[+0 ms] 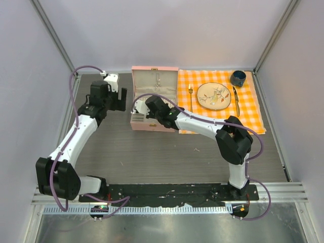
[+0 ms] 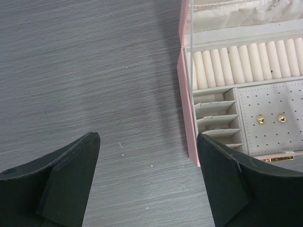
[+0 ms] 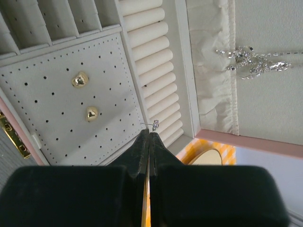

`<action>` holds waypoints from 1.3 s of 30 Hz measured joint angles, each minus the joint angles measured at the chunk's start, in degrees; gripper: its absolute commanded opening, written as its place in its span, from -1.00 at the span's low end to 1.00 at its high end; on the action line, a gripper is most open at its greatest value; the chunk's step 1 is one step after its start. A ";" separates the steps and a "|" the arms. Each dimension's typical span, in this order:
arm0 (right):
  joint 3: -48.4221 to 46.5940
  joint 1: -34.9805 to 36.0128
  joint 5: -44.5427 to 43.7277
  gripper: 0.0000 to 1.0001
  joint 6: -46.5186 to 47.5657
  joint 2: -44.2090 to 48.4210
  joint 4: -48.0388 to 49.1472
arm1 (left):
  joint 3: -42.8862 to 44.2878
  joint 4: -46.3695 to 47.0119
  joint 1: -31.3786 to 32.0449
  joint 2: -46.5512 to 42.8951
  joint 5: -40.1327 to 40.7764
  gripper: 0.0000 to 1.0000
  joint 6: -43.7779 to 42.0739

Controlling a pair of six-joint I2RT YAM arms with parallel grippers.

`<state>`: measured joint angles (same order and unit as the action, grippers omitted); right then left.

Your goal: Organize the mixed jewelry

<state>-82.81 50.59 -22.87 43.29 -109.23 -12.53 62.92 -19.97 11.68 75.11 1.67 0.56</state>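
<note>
Pinching a tiny sparkly stud (image 3: 155, 124), the right gripper (image 3: 149, 134) is hovering beside the pink case's (image 1: 154, 68) ring rolls (image 3: 151, 71); at the case's nine o'clock, the left gripper (image 2: 147, 139) is gaping wide, holding nothing.

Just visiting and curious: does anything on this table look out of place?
Not really: what might look like jewelry on the dinner plate, between fork and knife, is just its painted pattern.
</note>
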 measured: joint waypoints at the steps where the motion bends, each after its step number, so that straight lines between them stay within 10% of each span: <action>1: -0.28 -0.02 0.02 -0.98 0.11 -0.35 0.11 | 0.00 0.00 -0.33 0.00 0.00 0.75 0.28; 39: -4.15 -0.02 0.11 -0.98 1.40 -5.95 0.79 | 0.00 0.13 -6.25 0.15 -2.62 0.76 3.56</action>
<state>-86.96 50.57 -22.76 44.69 -115.18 -11.75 62.92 -19.84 5.43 75.26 -0.95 4.12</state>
